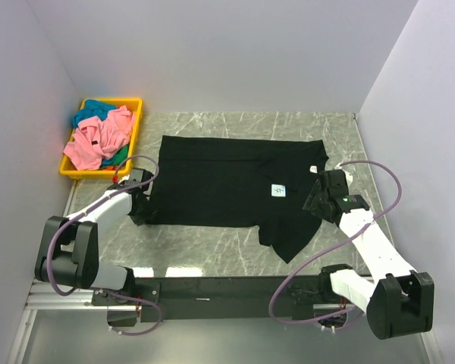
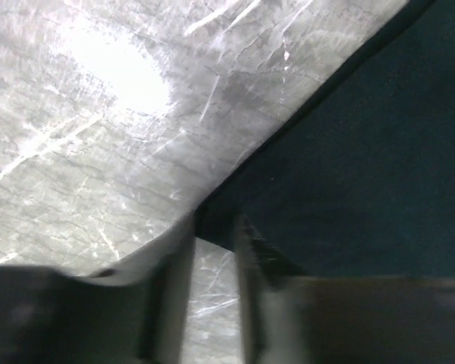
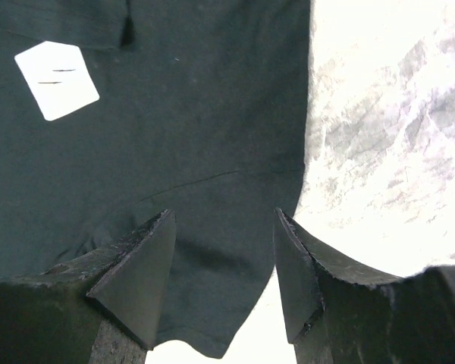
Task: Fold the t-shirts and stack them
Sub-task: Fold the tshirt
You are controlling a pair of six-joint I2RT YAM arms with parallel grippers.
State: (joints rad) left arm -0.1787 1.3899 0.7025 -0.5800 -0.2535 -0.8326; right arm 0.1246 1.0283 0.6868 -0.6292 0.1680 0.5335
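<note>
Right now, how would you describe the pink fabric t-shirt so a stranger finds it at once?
On the grey marble table, a yellow plastic bin stands at the far left corner. The crumpled pink t-shirt lies in it, beside teal cloth; the black t-shirt lies spread outside.

Marble table (image 1: pixel 212 246), black t-shirt (image 1: pixel 220 186), yellow bin (image 1: pixel 138 114)

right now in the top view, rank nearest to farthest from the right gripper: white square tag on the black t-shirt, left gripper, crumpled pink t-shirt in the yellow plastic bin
1. white square tag, beside the right gripper
2. left gripper, left edge of black t-shirt
3. pink t-shirt, far-left yellow bin
</note>
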